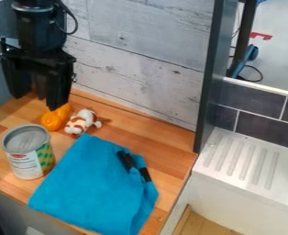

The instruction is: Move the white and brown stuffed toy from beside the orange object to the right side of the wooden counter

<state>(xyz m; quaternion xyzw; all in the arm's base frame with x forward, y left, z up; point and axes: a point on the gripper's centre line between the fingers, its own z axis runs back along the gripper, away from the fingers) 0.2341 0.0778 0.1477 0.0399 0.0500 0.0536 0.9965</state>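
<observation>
Hanging over the upper left of the counter, the black two-finger gripper (36, 103) is open, fingers spread apart with nothing between them. Closest to it is a glossy orange rounded toy (52, 120), sitting just below the right-hand fingertip in the picture; can't tell if they're touching. Right beside that is a small white-and-brown toy animal (81, 122). Nearer the camera there's an upright metal can with a white and green label (29, 153), and next to it a bright blue folded cloth (88, 183) with a slim black object (127, 161) on top. It's all on a light brown wooden counter (171, 158), btw.
</observation>
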